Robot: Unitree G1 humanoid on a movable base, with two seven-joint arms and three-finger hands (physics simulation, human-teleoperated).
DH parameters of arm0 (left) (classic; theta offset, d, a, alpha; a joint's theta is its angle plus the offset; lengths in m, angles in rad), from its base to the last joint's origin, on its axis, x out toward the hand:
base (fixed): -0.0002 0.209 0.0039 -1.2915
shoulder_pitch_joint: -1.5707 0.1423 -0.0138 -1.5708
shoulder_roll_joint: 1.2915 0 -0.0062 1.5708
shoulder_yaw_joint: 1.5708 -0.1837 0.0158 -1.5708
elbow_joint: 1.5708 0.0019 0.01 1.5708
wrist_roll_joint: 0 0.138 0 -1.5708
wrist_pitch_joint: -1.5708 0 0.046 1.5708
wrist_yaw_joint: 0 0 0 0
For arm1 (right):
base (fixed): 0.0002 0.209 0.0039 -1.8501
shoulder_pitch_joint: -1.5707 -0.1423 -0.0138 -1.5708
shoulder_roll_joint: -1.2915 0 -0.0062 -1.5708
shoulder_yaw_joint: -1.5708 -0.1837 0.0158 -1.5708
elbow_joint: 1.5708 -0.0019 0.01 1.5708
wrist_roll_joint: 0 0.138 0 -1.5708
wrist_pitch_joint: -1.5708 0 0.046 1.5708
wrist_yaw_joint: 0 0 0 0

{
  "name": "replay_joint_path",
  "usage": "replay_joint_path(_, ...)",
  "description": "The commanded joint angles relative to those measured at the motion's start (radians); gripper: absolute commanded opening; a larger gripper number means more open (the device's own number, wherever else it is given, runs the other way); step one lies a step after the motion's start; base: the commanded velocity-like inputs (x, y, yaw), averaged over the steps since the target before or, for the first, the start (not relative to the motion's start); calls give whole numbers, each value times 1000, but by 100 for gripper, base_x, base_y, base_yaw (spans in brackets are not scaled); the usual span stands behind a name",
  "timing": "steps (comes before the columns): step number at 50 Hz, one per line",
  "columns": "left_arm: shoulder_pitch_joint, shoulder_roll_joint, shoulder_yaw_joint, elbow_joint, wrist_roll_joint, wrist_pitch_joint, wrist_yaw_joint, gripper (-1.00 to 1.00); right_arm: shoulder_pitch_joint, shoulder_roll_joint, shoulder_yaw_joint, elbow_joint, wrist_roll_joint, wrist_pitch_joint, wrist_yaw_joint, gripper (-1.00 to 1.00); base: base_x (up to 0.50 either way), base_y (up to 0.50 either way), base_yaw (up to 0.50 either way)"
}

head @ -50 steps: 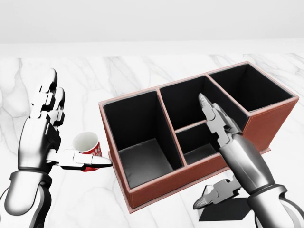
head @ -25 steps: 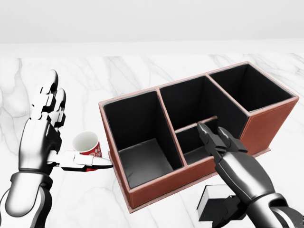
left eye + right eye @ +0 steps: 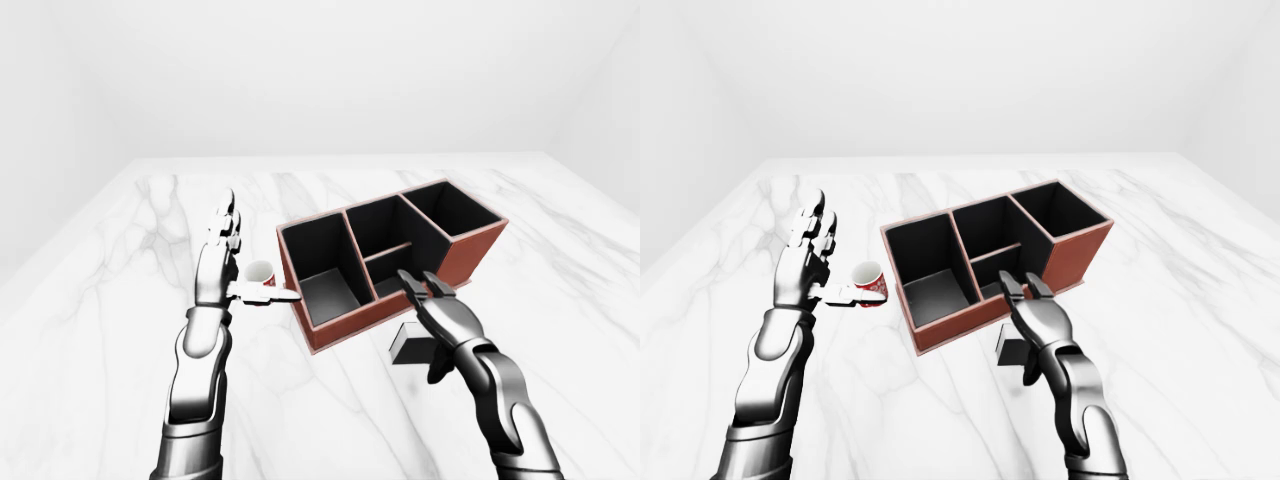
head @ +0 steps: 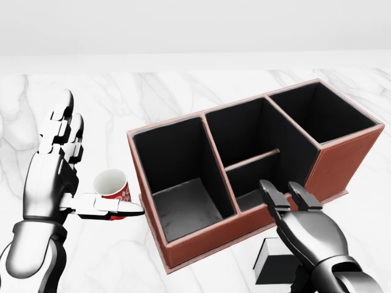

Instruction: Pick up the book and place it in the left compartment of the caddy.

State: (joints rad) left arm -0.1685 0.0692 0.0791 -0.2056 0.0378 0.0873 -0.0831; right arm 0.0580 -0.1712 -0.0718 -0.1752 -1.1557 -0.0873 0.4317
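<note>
Lower now than a moment ago, the shiny silver right hand (image 4: 299, 229) is coming down over the small dark book with white page edges (image 4: 269, 261). Its fingers (image 4: 270, 195) are spread open and are not holding anything. They are pointing at the near wall of the red-brown leather caddy with black insides (image 4: 330, 165).

The book is lying flat on the white marble table (image 3: 100, 300), just beside the caddy's near wall, toward the table's bottom edge in the head view. Part of it is hiding under the hand.

The caddy is sitting near the middle of the table. Its big left compartment (image 4: 177, 183) is showing only its black floor.

The silver left hand (image 4: 55, 171) is staying where it was, fingers straight up and open, thumb sticking out sideways. It is holding nothing. The thumb is crossing in front of a little red and white cup (image 4: 113, 186), which is standing upright just left of the caddy.
</note>
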Motion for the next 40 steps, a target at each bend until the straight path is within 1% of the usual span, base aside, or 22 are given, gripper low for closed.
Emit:
replay_joint_path(1,0,0,-1,6,-1,0,1,100,16,-17,-10,41,-75,0,-15,100,0,0,0)
replay_joint_path(7,2,-1,-1,6,0,0,1,100,29,-28,-30,52,-97,0,-22,100,0,0,0)
replay_joint_path(18,-1,-1,-4,19,1,0,1,100,40,-46,-51,123,-137,0,-66,100,0,0,0)
replay_joint_path(29,8,-4,-5,15,2,0,0,100,9,-53,-17,233,-158,0,-114,100,0,0,0)
replay_joint_path(31,8,-4,-5,14,3,0,0,100,4,-54,-11,245,-161,0,-119,84,0,0,0)
replay_joint_path(32,9,-4,-5,14,2,0,1,100,-3,-56,-7,267,-162,0,-124,73,0,0,0)
replay_joint_path(33,10,-4,-5,14,2,0,1,100,-6,-57,-3,277,-161,0,-127,66,0,0,0)
replay_joint_path(34,11,-5,-5,16,2,0,1,100,-10,-59,1,293,-163,0,-135,53,0,0,0)
replay_joint_path(35,11,-5,-5,16,2,0,1,100,-13,-62,4,303,-165,0,-140,32,0,0,0)
replay_joint_path(36,12,-5,-6,15,2,0,1,100,-17,-62,7,310,-166,0,-143,19,0,0,0)
replay_joint_path(38,13,-6,-7,14,4,0,2,100,-24,-65,9,325,-165,0,-148,8,0,0,0)
replay_joint_path(39,13,-6,-7,15,3,0,2,100,-35,-70,11,348,-166,0,-159,-7,0,0,0)
replay_joint_path(40,13,-6,-7,15,3,0,2,100,-36,-71,12,350,-166,0,-160,-7,0,0,0)
